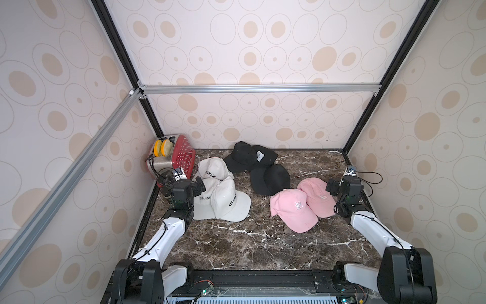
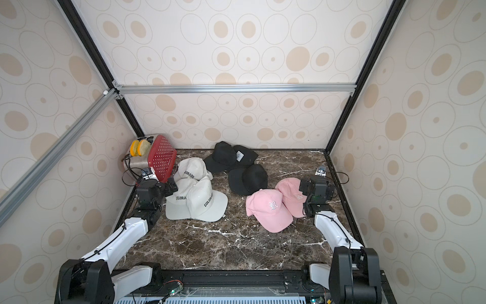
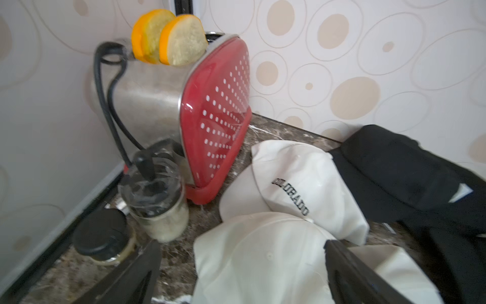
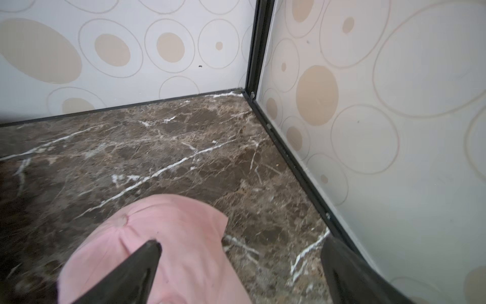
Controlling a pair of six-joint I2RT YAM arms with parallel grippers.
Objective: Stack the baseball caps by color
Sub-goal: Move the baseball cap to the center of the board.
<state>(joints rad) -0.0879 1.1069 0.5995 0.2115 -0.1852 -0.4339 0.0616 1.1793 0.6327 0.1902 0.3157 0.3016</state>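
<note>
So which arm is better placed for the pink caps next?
Probably right. The right end effector, open, hangs at the far pink cap; the left end effector is by the white caps.

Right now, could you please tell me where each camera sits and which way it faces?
Both top views: high above the base, looking down on marble table, toaster, white caps, black caps, pink caps; left arm, right arm show.
Left wrist: low, facing the toaster corner; open left pincer shows.
Right wrist: low, facing the far right corner over one pink cap; open right pincer shows.
Shared: toaster and white caps, top and left wrist.
</note>
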